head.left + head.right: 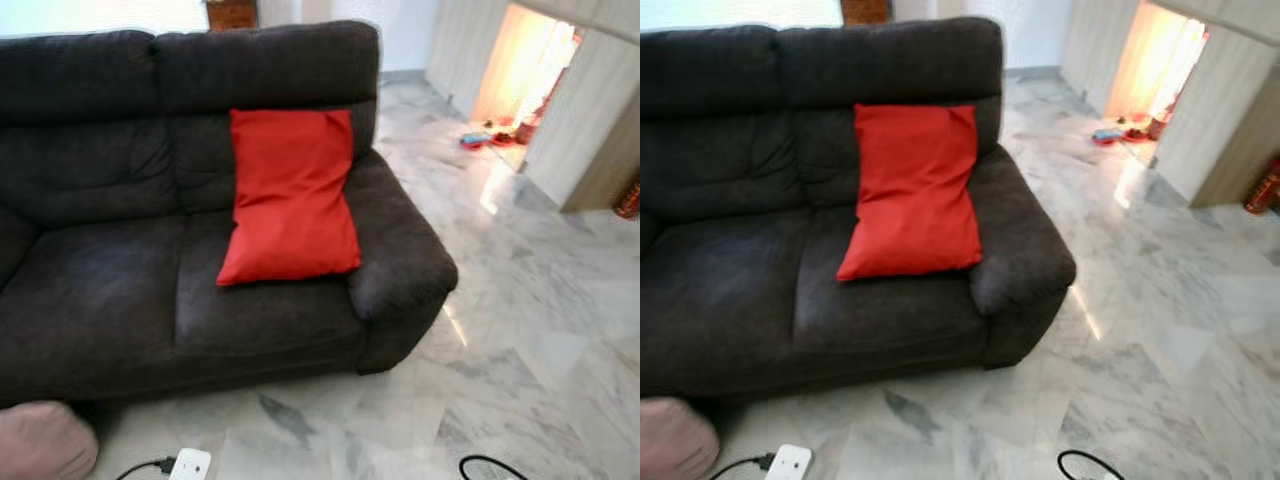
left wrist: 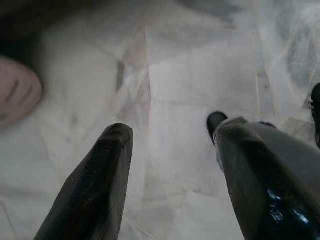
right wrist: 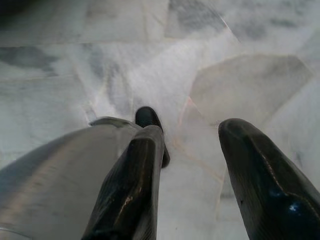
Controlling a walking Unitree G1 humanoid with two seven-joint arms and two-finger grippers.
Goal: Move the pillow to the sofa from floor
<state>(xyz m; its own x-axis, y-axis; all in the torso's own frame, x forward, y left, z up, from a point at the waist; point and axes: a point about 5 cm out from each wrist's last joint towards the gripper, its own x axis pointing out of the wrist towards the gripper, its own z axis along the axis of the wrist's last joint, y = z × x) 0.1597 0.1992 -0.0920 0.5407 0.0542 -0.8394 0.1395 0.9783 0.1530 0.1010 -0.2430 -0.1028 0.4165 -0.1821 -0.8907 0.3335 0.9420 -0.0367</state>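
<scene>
Both grippers hang idle over marble floor [image 3: 240, 85]: left gripper [image 2: 172, 145] fingers apart, empty; right gripper [image 3: 192, 145] likewise. Pillow [image 1: 290, 195] on sofa [image 1: 100, 280], leaning upright against backrest beside armrest. Judgement: placement done; keep arms clear, avoid nudging pillow.

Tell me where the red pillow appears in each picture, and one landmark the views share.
Left eye view: red pillow leans on the sofa back, by the right armrest.
Right eye view: same place, slightly further left in the picture.
Both wrist views: marble floor, no pillow.
Shared landmark: the marble floor.
</scene>
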